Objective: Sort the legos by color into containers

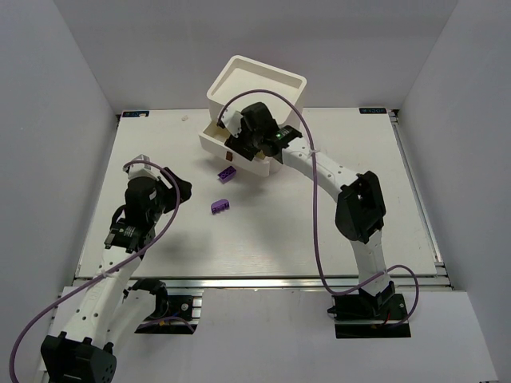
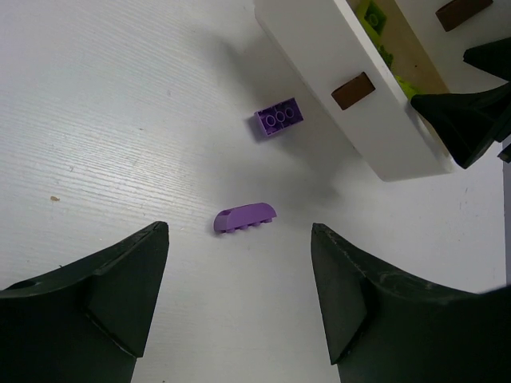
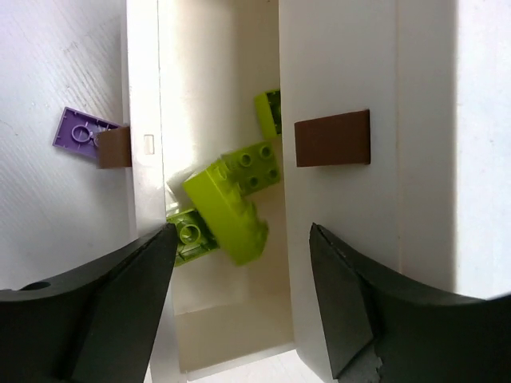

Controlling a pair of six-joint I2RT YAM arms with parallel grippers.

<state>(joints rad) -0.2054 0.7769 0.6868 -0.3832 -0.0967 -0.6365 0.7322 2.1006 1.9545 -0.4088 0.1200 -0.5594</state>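
Both arms' jaws stand wide: right over lime legos [image 3: 226, 209] in an open drawer [image 3: 215, 48], left over purple legos [image 2: 245, 217] on the surface [image 2: 104, 120].

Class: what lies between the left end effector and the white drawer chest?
Two purple legos, seen from the left wrist: a curved lego nearest the left end effector, then a studded brick nearer the chest.

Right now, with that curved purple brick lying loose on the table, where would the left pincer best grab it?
Probably from straight above: the curved purple brick lies alone on the table, clear of the drawer. Pinch across its middle, on the two long sides; its rounded end would likely slip. The open left pincer would need a turn first.
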